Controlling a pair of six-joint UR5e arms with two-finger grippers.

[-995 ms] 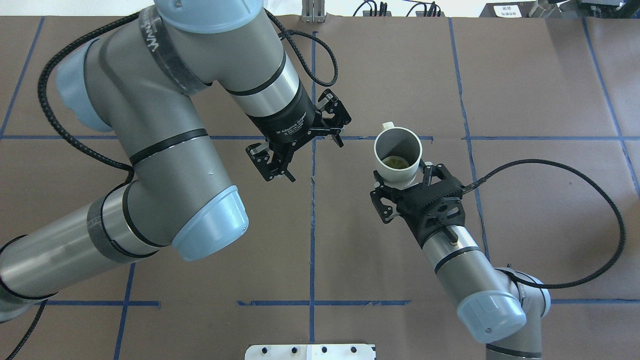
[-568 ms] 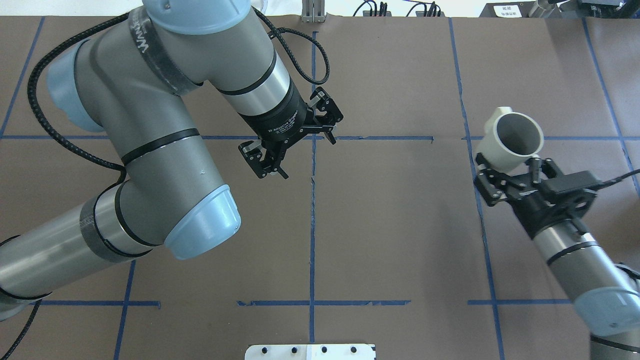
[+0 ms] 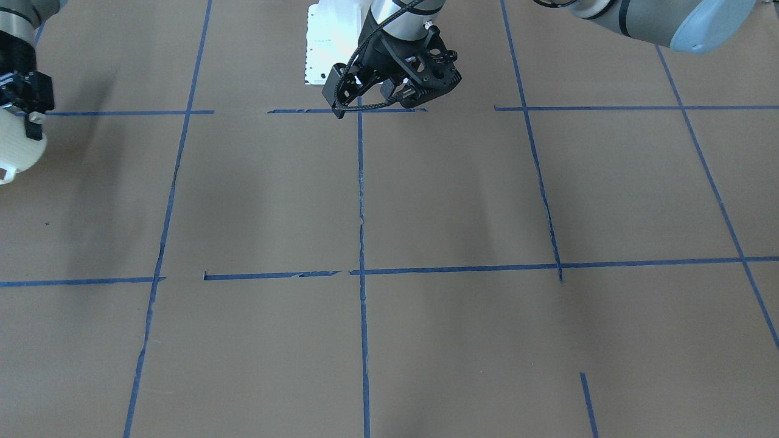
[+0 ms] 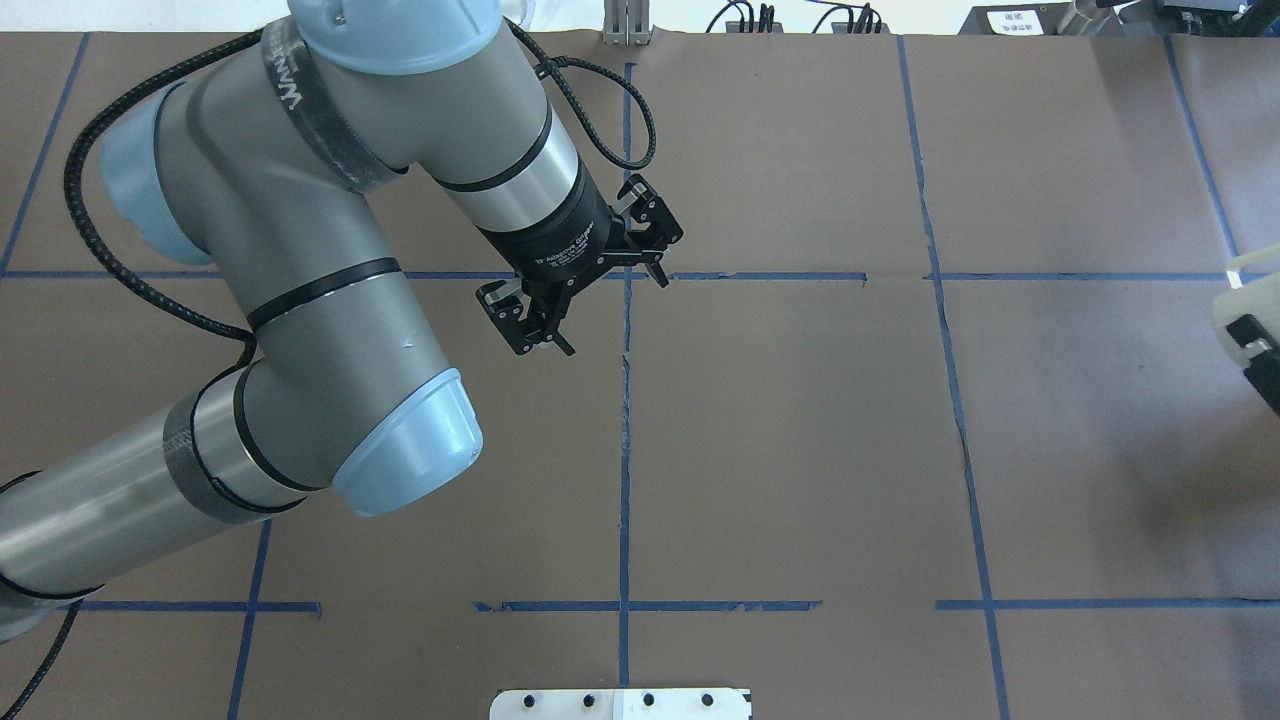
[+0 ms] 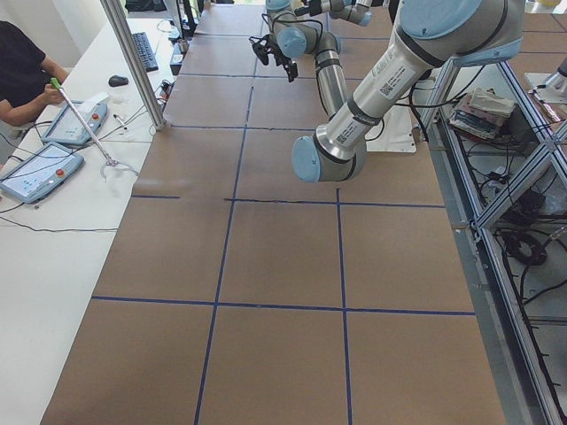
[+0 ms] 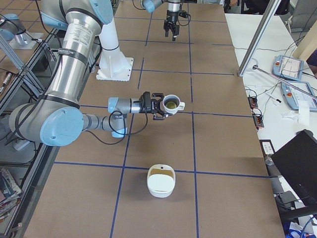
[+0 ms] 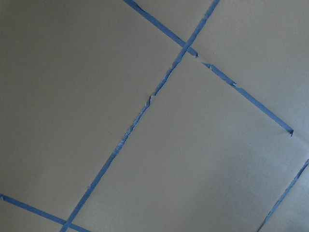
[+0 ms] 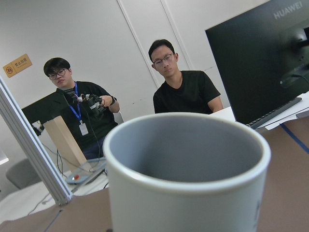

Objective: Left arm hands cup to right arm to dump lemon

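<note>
The white cup (image 6: 171, 104) is held upright above the table by my right gripper (image 6: 159, 105), which is shut on its body. The yellow-green lemon (image 6: 171, 104) lies inside it. In the overhead view only the cup's edge (image 4: 1238, 295) shows at the far right. In the front-facing view the cup (image 3: 15, 152) is at the far left. The right wrist view shows the cup's rim (image 8: 186, 159) up close, with the lemon hidden. My left gripper (image 4: 614, 316) is open and empty, held above the table's middle, far from the cup.
A white container (image 6: 161, 181) with a brownish inside stands on the table near the cup. The white base plate (image 4: 620, 703) is at the robot's side. Operators (image 8: 181, 82) sit beyond the table. An aluminium post (image 6: 257, 39) stands at the table's edge.
My right arm has carried the cup from the table's middle far to the right, almost out of the overhead view. My left gripper stayed open and drew back slightly.
</note>
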